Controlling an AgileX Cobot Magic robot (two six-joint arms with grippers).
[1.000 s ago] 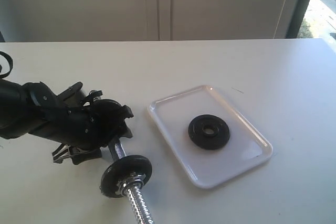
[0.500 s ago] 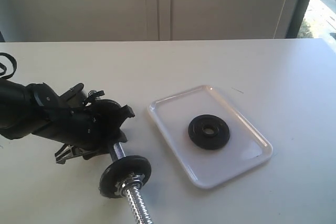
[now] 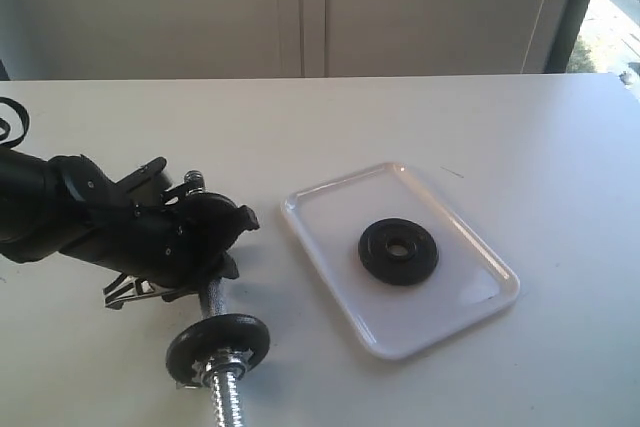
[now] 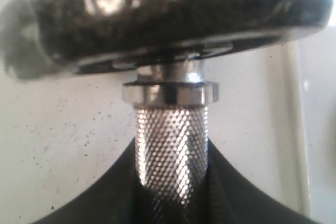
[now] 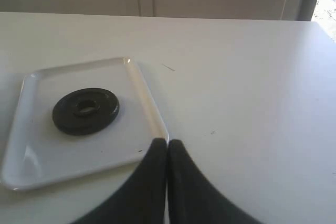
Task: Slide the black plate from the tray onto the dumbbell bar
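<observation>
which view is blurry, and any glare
Left wrist view: the fitted disc is smeared out of focus, the dumbbell bar sharp, with bright glints; exterior view: the window is blown out; right wrist view: the black plate is crisp.

Your left jaws no longer stand wide; they now pinch the bar on its knurled middle. The bar swings with them: its near disc now sits further left and lower in the exterior view than a second ago. The threaded end beyond it points almost straight down that view instead of slanting right. The far nut now shows clear of the arm.
</observation>
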